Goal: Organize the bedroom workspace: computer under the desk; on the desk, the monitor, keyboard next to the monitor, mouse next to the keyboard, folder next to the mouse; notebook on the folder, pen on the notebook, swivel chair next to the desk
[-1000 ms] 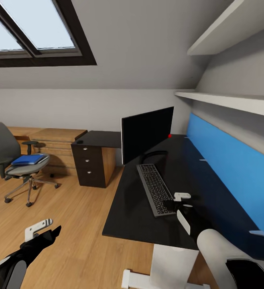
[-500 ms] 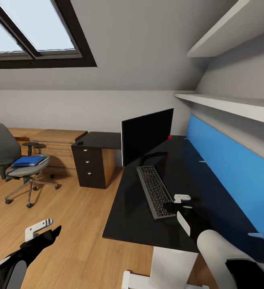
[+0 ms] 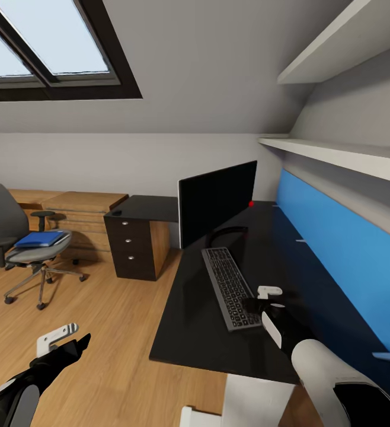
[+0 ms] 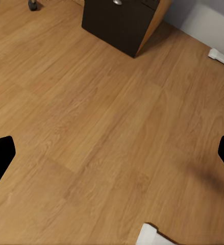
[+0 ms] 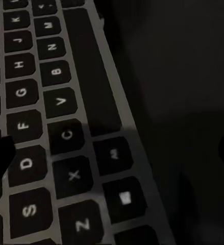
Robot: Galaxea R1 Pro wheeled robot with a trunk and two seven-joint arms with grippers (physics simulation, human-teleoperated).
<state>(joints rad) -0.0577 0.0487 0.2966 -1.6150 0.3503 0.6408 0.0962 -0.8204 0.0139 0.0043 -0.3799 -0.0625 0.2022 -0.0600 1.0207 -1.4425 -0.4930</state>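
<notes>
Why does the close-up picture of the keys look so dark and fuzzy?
In the right wrist view the camera sits very close to the keyboard, so the letters blur and the black desk beside it gives little light back. In the head view the keyboard looks sharp under daylight from the skylight. In the left wrist view the wood floor is bright and evenly lit.
</notes>
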